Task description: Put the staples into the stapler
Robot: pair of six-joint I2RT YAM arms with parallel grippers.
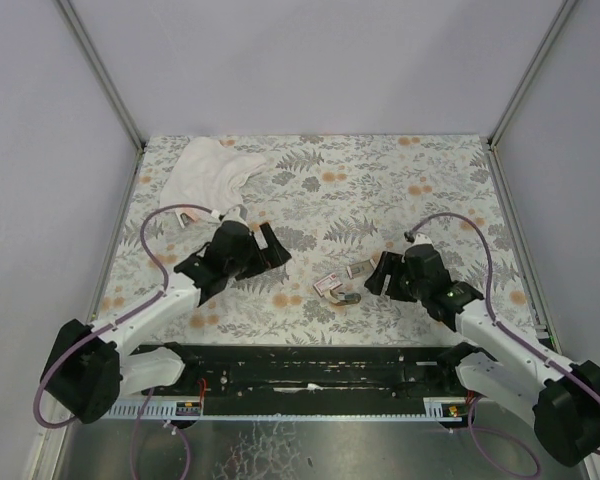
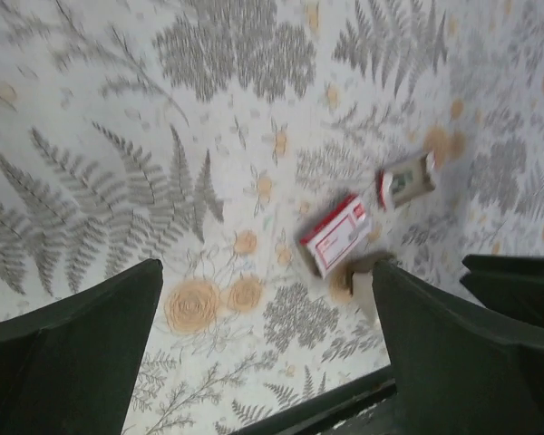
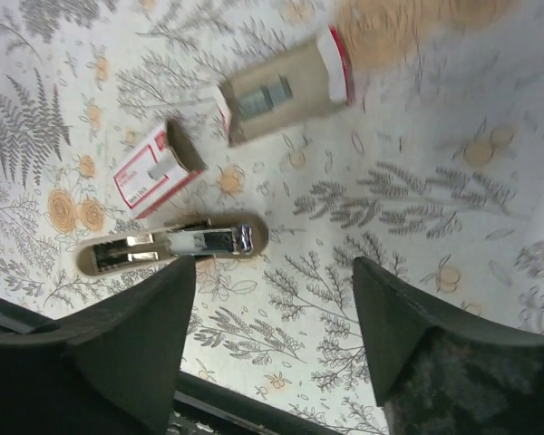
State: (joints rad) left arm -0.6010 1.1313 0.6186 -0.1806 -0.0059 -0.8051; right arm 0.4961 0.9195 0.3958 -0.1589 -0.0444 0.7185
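The red staple box sleeve (image 1: 327, 284) lies on the floral cloth between my arms. Its tan inner tray (image 1: 360, 269) lies pulled out just to the right. The right wrist view shows the sleeve (image 3: 154, 168), the tray (image 3: 286, 86) with a silver staple strip (image 3: 263, 93) in it, and the pinkish-tan stapler (image 3: 172, 246) lying opened, its metal channel facing up. The stapler (image 1: 348, 297) sits just near of the box. My right gripper (image 3: 272, 281) is open and empty, above the cloth right of the stapler. My left gripper (image 2: 267, 272) is open and empty, well left of the box (image 2: 337, 234).
A white cloth (image 1: 215, 165) lies crumpled at the far left corner. The black frame edge (image 1: 310, 365) runs along the near side of the floral table cover. Pale walls enclose the table on three sides.
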